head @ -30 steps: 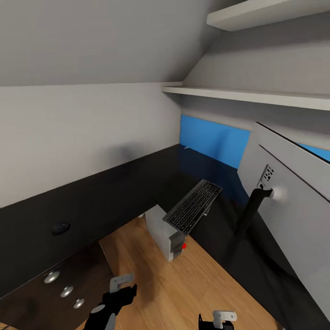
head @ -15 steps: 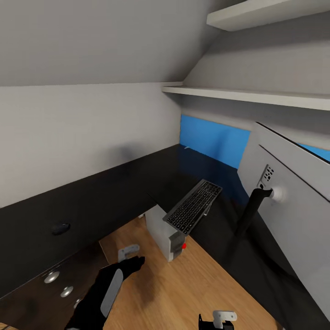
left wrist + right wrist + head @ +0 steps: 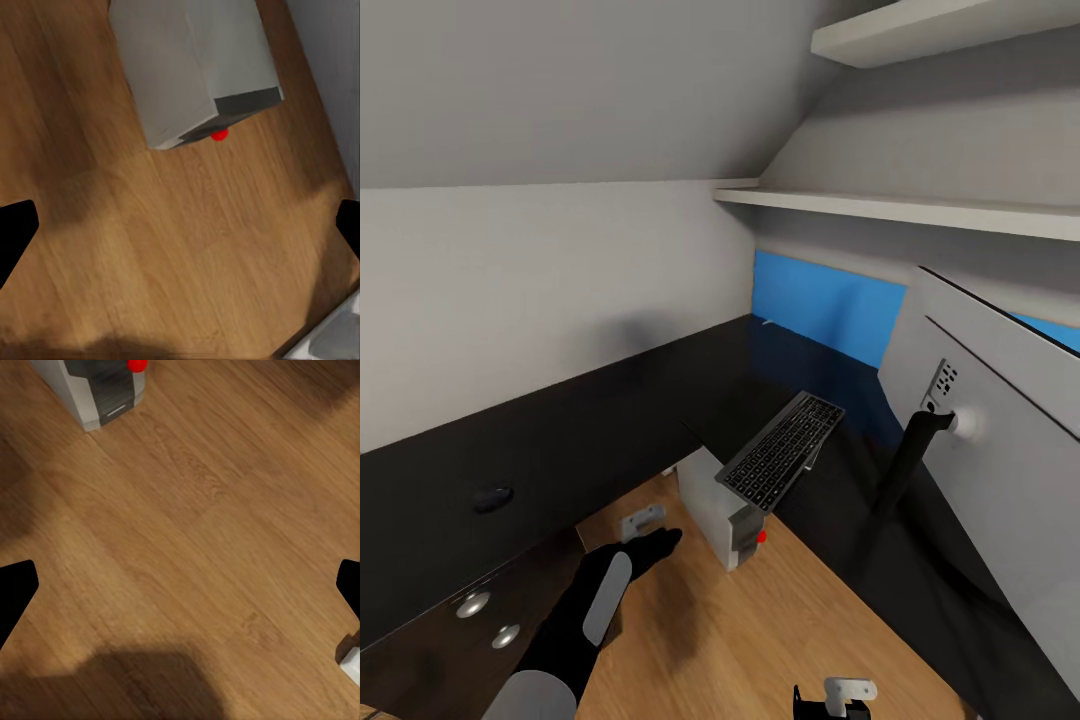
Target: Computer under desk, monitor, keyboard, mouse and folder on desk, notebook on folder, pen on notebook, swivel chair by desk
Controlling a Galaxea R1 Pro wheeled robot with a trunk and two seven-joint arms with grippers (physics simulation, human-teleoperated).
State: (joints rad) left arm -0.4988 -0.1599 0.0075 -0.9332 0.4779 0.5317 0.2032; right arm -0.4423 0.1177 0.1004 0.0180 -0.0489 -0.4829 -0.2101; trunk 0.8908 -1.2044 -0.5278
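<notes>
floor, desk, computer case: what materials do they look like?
Floor: wood planks, matte, visible grain and seams. Desk: black, slightly glossy, reflects the blue panel; laminate or painted, can't tell. Computer: light grey flat panels, darker front; painted metal or plastic, unclear.

One keyboard [image 3: 782, 451], one monitor [image 3: 1000, 440], one computer [image 3: 718, 507], one mouse [image 3: 492, 497] left of the left hand [image 3: 645, 532], two shelves [image 3: 920, 208], two hands.

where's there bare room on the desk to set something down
Bare black desk runs between the mouse and the keyboard, along the white wall. It's crowded at the right, where the keyboard, tilted over the desk edge, sits beside the monitor.
</notes>
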